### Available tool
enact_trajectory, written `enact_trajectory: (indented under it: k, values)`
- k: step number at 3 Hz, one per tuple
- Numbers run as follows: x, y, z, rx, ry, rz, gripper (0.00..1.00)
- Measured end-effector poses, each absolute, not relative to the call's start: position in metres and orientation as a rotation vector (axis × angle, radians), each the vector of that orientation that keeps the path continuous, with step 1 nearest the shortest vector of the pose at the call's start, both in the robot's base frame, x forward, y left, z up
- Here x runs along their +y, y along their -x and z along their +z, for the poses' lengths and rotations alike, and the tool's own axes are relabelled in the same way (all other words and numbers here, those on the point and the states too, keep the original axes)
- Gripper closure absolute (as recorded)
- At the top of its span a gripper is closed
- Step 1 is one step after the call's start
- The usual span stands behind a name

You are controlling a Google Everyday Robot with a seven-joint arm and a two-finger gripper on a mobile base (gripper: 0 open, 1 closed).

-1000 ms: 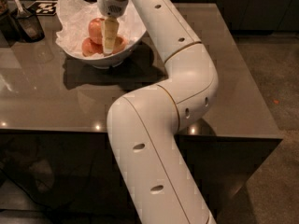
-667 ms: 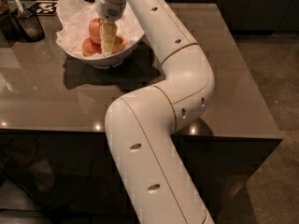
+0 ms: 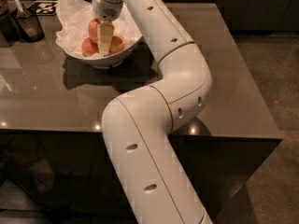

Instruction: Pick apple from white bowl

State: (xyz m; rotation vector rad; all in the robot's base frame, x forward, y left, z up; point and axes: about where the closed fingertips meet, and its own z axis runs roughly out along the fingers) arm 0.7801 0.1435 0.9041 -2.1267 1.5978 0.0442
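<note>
The white bowl (image 3: 125, 51), lined with crumpled white paper, stands at the back left of the dark table. Three apples lie in it. The large pinkish orange-red apple (image 3: 94, 29) is at the back, a smaller one (image 3: 88, 47) at the front left, and another (image 3: 118, 44) at the right. My gripper (image 3: 104, 48) points down at a slant into the bowl. It sits among the apples, just right of the large one, and hides part of it.
My white arm (image 3: 168, 78) bends over the grey table (image 3: 224, 87) from the front edge. A dark cup holding a utensil (image 3: 25, 23) stands left of the bowl. A black-and-white marker tag (image 3: 44, 7) lies behind it.
My gripper stays down in the bowl and has shifted only slightly to the left. The apples have not moved.
</note>
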Motion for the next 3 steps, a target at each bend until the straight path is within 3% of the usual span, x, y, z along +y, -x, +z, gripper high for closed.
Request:
enact_trajectory:
  k: [3]
  values:
    - [0.1435, -0.7802, 0.9043, 1.598, 2.126, 0.044, 0.89]
